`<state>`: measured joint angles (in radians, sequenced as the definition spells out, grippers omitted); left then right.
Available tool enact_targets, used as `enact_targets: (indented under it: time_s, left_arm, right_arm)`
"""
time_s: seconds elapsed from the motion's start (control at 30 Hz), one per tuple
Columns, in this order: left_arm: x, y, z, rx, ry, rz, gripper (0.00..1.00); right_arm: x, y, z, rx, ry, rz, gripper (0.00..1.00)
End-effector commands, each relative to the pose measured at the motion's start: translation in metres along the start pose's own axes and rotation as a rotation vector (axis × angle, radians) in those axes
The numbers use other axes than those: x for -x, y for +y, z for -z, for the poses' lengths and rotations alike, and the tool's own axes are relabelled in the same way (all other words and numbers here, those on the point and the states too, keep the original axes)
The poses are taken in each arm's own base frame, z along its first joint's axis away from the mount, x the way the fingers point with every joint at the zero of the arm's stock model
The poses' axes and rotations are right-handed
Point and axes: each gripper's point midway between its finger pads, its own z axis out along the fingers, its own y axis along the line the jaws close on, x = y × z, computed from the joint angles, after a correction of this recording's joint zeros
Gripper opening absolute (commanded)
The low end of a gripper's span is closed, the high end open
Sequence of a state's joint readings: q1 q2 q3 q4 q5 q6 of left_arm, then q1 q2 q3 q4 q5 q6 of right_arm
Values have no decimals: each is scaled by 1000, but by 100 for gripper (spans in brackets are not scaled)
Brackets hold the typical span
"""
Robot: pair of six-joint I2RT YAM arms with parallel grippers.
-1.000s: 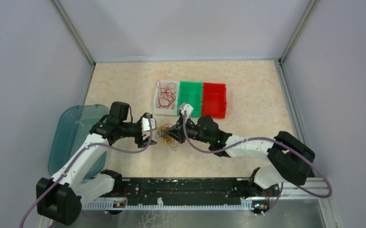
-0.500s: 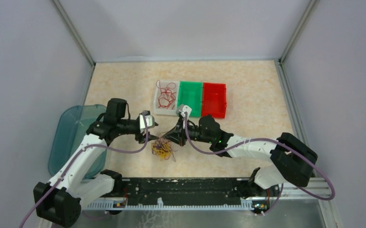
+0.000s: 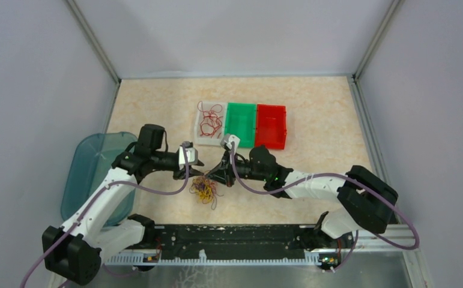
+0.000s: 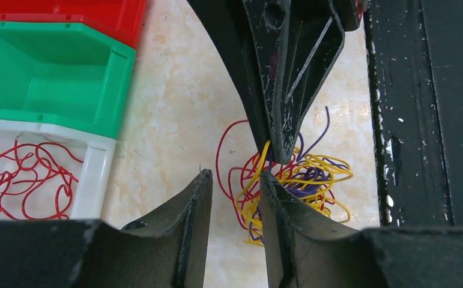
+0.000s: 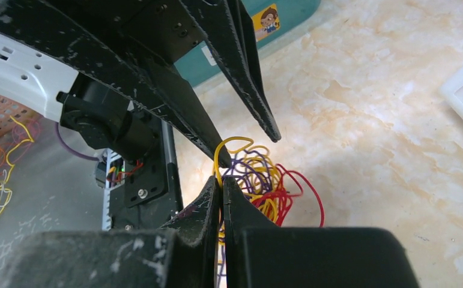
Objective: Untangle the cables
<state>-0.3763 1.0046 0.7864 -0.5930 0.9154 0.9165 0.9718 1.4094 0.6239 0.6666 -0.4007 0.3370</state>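
Two robot hands meeting tip to tip over one small tangle of cables (image 3: 205, 190), red, yellow and dark purple, hanging from the right hand just below both sets of fingertips.

Right hand (image 5: 221, 183) pinched fully closed on a yellow cable (image 5: 235, 138), a loop of it rising from between the fingers, the rest of the tangle bunched just past its tip. Other strands in the same pinch possible, not clear.

Left hand (image 4: 235, 177) partly open, gripping nothing, yellow and red strands showing through the gap. Bulk of the tangle just beside the outer face of one left finger, off to the side of the gap rather than inside it, on the side toward the right hand's tip. One red loop hanging just ahead of the gap.

No clear long axis to the tangle: a roundish knot, with purple ends trailing off away from the left hand.

Both hands about equally near, only the right one holding.

Likely next need: a small sideways shift of the left hand toward the right hand's tip to bring a strand between its fingers, then a pull away from the right hand.

Farther out past both hands, a white bin (image 3: 208, 143) holding loose red cables.
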Motion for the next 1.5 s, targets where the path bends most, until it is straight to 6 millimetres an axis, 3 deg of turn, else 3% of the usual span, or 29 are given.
enact_targets:
  time_s: [0.0,0.33,0.5,0.6,0.67,1.07,1.3,1.47]
  left_arm:
    - [16,-3,1,-26,-37,-17,38]
    - [15,10,1,36,-17,-38,6]
    - [24,22,7,104,-23,-67,0]
    - [43,25,13,116,-56,-86,0]
    - [57,25,17,115,-81,-77,0]
    - [132,30,44,140,-207,-45,0]
    - [172,32,61,162,-279,-43,0]
    - [200,38,75,205,-329,-79,0]
  right_arm:
    - [42,10,-10,36,-119,37,0]
    - [42,10,-9,28,-142,7,3]
    - [45,1,0,-22,-183,-20,39]
    - [58,-3,9,-44,-259,-21,59]
    - [69,1,11,-34,-296,-2,63]
    - [74,1,-14,4,-352,12,70]
    - [83,13,-28,69,-395,-12,59]
    - [68,7,-30,53,-379,-43,53]
